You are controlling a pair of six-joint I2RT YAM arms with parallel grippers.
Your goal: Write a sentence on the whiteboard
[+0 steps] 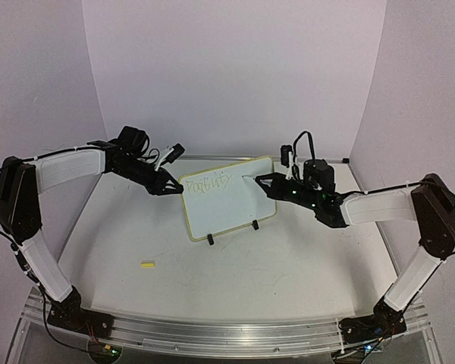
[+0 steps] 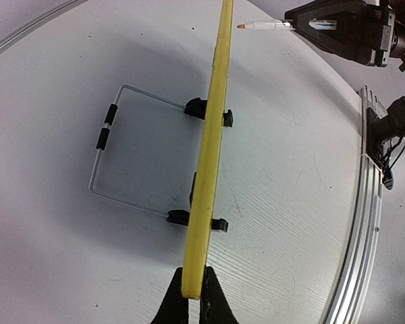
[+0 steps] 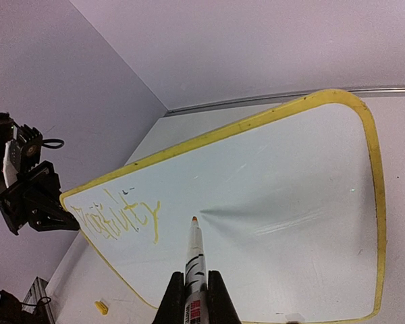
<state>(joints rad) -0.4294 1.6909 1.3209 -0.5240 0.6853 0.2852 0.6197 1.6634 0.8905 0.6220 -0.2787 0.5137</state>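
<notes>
Bracing: left gripper pinched shut on the left rim of the board, seen edge-on from that wrist.
Pen hand: right gripper clamped on the pen, tip forward, aimed at the white face.
Board place: middle of the table, between the two grippers, propped on two black feet and a wire stand behind, leaning back, face toward the arm bases.
Long axis: left to right across the table, right end a little farther from the bases.
Text so far: writing in faint yellow-green, one word along the upper left; only one line visible.
Tip: just right of the last letter, at or just off the face; contact not clear.
Key relation: blank face lying right of the tip and below the word, on the right arm's side, so nearer to the pen hand than to the bracing hand.
Next move, likely: small gap rightward, then strokes along the long axis, with the left pinch holding against the push.
Risk: hard tip pressure rocking the board back on the stand, or the line running out at the right rim.
Loose item: small yellow piece near the left arm, well apart from the board; perhaps a cap.
</notes>
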